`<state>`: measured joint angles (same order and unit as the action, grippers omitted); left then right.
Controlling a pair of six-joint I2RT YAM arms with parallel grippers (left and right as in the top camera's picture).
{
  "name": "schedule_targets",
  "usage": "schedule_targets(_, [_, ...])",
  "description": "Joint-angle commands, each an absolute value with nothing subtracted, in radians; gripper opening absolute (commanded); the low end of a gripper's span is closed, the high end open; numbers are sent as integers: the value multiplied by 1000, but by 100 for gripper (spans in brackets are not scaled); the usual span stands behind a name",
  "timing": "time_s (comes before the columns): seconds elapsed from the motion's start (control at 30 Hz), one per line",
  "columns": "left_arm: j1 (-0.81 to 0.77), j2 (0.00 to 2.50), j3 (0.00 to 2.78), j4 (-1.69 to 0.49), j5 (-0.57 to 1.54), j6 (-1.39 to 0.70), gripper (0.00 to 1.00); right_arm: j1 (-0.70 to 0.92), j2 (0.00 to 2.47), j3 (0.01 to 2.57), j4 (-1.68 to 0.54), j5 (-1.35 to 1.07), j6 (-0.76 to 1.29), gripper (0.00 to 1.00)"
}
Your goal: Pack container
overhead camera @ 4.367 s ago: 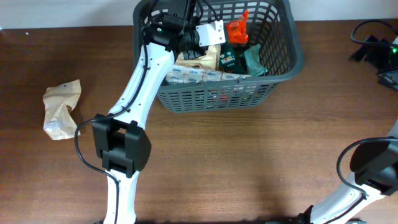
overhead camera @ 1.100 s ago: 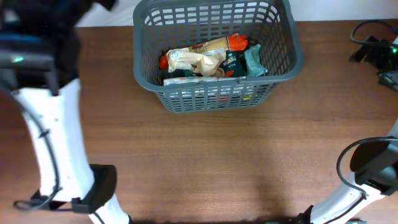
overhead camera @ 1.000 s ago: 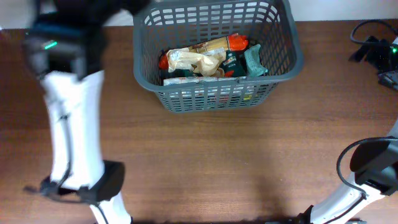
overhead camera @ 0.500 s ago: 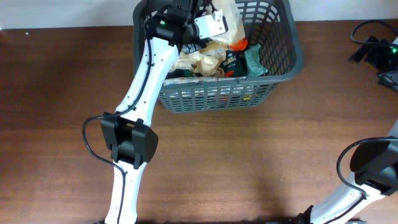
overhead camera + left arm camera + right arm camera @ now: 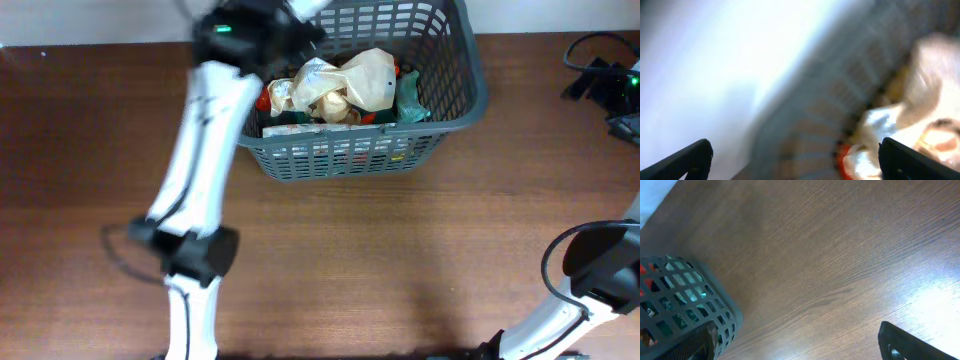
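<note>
Nearest, at the front edge of the table (image 5: 400, 260): right arm (image 5: 590, 270), folded low at the right corner, well apart from everything else. Of the right gripper (image 5: 900, 345), two dark fingers in its own wrist view, over bare wood; spread wide.

Further in, left arm (image 5: 200, 150), blurred, reaching to the left rim of the container (image 5: 340, 155). Left gripper (image 5: 800, 160): spread wide, tips at opposite lower corners of the wrist view, nothing between them, over the lattice wall and the packets inside.

At the far middle of the table, the container itself, upright and well filled: pale crumpled bag (image 5: 365, 80) on top, red, green and white packets beneath. No loose packet visible on the wood.

Judged from that: packing done or nearly so; left, at most, drawing the arm clear.
</note>
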<state>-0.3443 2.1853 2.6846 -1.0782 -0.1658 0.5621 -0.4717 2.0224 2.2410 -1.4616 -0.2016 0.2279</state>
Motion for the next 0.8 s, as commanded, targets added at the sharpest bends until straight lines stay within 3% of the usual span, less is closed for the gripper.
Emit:
schedule_targets(0.0, [-247,1970,2757,-1110,-226,373,99,-472,2003,2241,-1462,-206,226,99])
schedule_targets(0.33, [89,1900,2739,-1387,-225,62,99,-472,2003,2241,-1462,-206,226,99])
schedule_targets(0.43, [150,1920,2702,-1446,-225,52,99,-456,2008,2236,-1462,-206,226,99])
schedule_targets(0.77, [169,1938,2651,-1454,-225,52,99,-248,1918,2234,-1462,-206,226,99])
